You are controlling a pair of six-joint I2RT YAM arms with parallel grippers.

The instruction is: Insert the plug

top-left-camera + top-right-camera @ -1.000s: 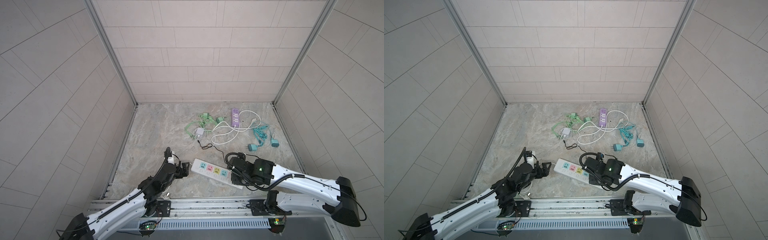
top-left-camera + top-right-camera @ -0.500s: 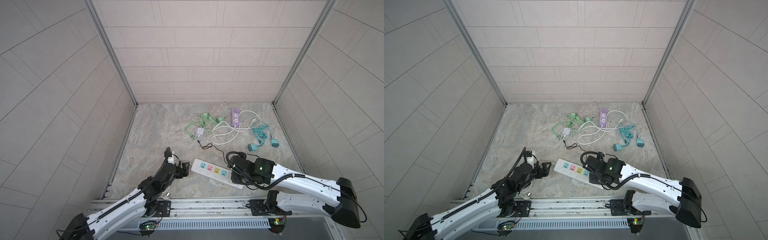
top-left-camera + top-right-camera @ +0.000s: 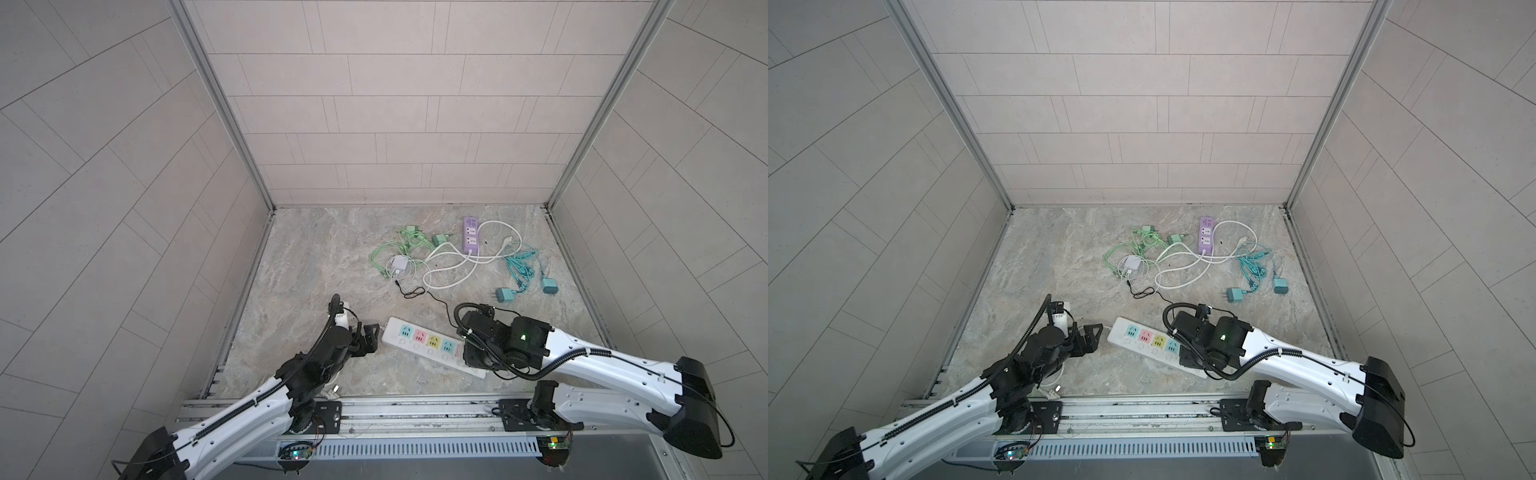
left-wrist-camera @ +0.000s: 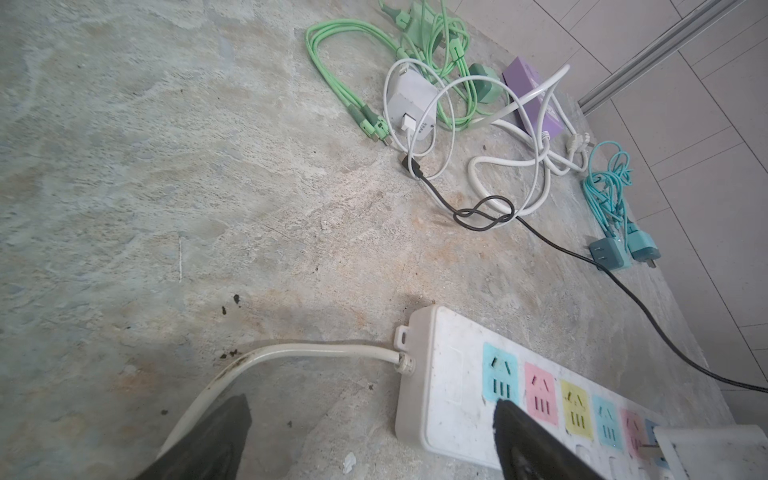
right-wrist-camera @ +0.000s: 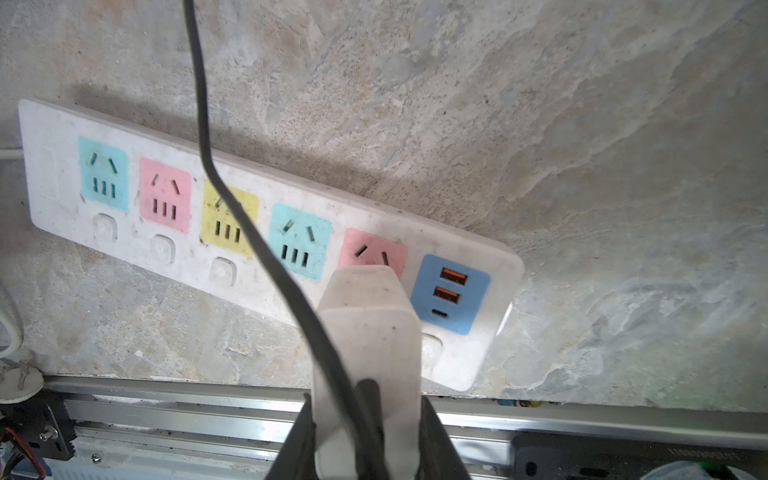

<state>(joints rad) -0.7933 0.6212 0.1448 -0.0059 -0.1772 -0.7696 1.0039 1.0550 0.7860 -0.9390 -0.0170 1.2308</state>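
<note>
- Landmark: white power strip (image 3: 398, 341), lying flat at a slant.
- Off the strip's cord end: left gripper (image 4: 372, 419), jaws spread wide, nothing in them. One finger hangs over the strip's cord (image 4: 316, 351), the other over the strip's corner by the first teal socket. Cannot tell whether it presses down.
- Risk: if that end is not pinned, a push at the far end may skate or swing the strip and throw the prongs off their slots.
- Across the strip's middle: black cable (image 5: 199, 104) drapes over the yellow socket (image 5: 228, 220) and runs back over the plug into the right jaws. Risk: it goes taut or snags and pulls the plug askew.
- Toward the strip's far end: right gripper (image 5: 365, 436) is clamped on the white plug (image 5: 370, 332). The plug's nose covers the lower half of the pink socket (image 5: 374, 249). The prongs are hidden, so depth of seating is unknown.
- Risk: a tilted plug would jam the prongs on the socket face. Forcing it may bend them or twist the plug in the grip.
- Last on the strip: blue USB panel (image 5: 451, 295), just beside the plug. Sideways drift would land the plug there.
- The strip's far corner lies near the metal rail (image 5: 582, 419). A hard shove may slide it onto that.
</note>
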